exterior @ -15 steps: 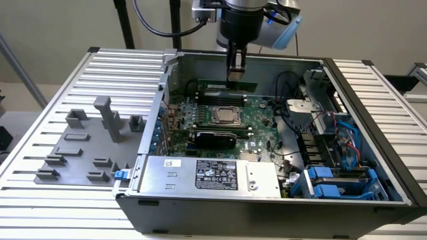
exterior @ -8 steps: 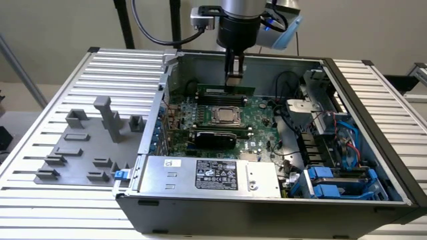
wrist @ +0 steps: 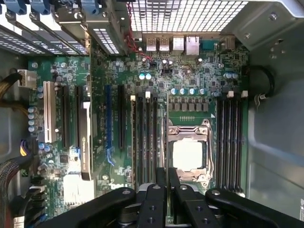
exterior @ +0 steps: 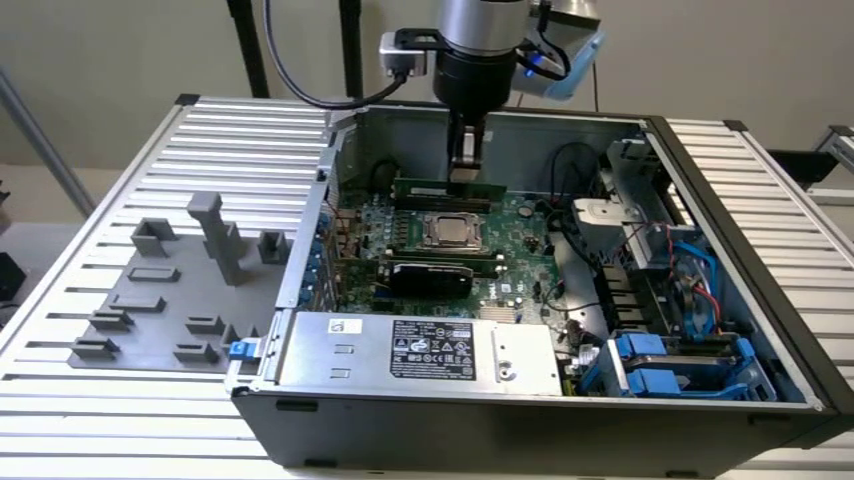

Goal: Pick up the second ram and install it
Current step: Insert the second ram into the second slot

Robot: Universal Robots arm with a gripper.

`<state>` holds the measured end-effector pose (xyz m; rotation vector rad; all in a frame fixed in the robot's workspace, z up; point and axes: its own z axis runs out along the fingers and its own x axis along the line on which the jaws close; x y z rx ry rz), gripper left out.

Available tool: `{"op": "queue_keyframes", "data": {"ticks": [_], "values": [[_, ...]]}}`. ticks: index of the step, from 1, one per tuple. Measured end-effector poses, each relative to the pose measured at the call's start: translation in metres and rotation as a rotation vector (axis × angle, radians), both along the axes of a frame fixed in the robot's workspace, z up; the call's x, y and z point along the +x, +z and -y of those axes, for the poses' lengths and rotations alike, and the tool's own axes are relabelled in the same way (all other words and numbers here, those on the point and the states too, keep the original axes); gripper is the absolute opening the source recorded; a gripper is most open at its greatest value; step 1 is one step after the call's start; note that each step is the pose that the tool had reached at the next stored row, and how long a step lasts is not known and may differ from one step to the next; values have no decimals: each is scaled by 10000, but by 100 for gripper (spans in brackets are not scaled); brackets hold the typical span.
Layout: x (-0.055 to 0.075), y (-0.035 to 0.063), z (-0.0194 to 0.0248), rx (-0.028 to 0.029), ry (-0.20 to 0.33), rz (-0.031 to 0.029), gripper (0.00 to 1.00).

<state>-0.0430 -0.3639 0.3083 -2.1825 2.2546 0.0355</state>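
Gripping second ram (exterior: 424, 188) from above, gripper (exterior: 465, 172) clamped on its top edge. Stick level, long edge down, at 12 o'clock of CPU socket (exterior: 454, 232), inside open computer case (exterior: 534, 440). Seated or not: cannot tell.

Risks, judged: memory slots (wrist: 147, 137) packed tight, so slight offset lands stick on ridge or wrong slot; tilt jams one end; hard push flexes motherboard (exterior: 523, 240).

Around: black cables (exterior: 577, 165) at 2 o'clock; grey fixture blocks (exterior: 220, 245) at 9 o'clock on tabletop (exterior: 94, 190).
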Motion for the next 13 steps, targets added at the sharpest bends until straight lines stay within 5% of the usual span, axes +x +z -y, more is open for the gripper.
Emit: {"op": "queue_keyframes", "data": {"ticks": [13], "values": [[0, -237, 62, 1, 2, 32, 0]]}}
